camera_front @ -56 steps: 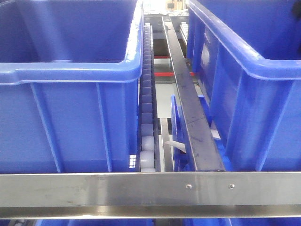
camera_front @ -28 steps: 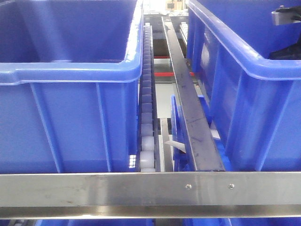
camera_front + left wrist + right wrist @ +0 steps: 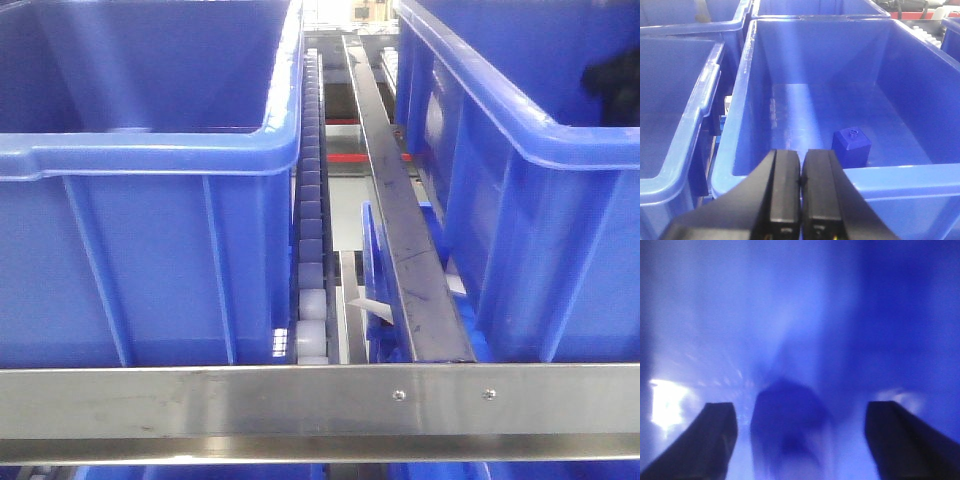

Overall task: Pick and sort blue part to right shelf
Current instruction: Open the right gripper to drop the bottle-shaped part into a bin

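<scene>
The right shelf shows its steel front rail (image 3: 200, 405), a roller track (image 3: 312, 200) and two large blue bins (image 3: 150, 160) (image 3: 520, 150). A dark piece of my right arm (image 3: 612, 75) sits low inside the right-hand bin. My right gripper (image 3: 800, 412) is open over a blue bin floor. A blurred dark blue part (image 3: 787, 430) stands between its fingers (image 3: 715, 435), touching neither. In the left wrist view a small blue part (image 3: 851, 145) rests on the floor of a bin (image 3: 790, 185). My left gripper (image 3: 801, 161) is shut and empty above that bin's near rim.
A dark steel divider bar (image 3: 400, 230) runs between the two bins, with a thin blue plate (image 3: 372, 260) beside it. More blue bins (image 3: 675, 115) stand to the left and behind in the left wrist view.
My right arm came into view at the upper right over the right-hand bin and has dropped lower into it. The bins and the shelf have stayed put.
</scene>
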### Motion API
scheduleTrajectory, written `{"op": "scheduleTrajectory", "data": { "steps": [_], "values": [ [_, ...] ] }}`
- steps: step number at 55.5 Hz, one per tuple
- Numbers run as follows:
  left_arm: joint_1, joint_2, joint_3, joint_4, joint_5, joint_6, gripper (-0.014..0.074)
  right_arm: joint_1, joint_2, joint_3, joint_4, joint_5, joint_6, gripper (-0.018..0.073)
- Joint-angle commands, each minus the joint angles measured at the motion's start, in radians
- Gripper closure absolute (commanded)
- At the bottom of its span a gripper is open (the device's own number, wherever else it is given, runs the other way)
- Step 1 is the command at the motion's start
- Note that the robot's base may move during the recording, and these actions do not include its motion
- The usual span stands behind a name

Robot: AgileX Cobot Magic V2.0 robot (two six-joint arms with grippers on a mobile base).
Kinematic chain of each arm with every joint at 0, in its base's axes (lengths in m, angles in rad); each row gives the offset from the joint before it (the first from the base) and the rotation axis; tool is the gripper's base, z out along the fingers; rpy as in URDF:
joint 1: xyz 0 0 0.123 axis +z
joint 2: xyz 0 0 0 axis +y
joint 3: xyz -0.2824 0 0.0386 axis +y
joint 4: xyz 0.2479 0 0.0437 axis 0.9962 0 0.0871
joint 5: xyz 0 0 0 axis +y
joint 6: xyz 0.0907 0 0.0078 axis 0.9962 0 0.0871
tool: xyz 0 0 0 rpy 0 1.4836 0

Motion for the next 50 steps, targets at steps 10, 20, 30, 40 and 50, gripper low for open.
{"op": "scheduleTrajectory", "data": {
  "steps": [10, 20, 30, 40, 50],
  "values": [
    [0.002, 0.01, -0.025, 0.008, -0.08, -0.009, 0.0471, -0.007, -0.263, 0.035, -0.018, -0.05, -0.018, 0.0398],
    [0.002, 0.01, -0.025, 0.008, -0.08, -0.009, 0.0471, -0.004, -0.468, 0.205, -0.016, -0.088, -0.018, 0.0507],
    [0.002, 0.01, -0.025, 0.008, -0.08, -0.009, 0.0471, -0.004, -0.712, 0.425, -0.004, -0.18, -0.018, 0.0507],
    [0.002, 0.01, -0.025, 0.008, -0.08, -0.009, 0.0471, -0.004, -1.008, 0.659, 0.007, -0.226, -0.018, 0.0507],
    [0.002, 0.01, -0.025, 0.008, -0.08, -0.009, 0.0471, -0.004, -1.306, 0.808, 0.02, -0.214, -0.018, 0.0507]
  ]
}}
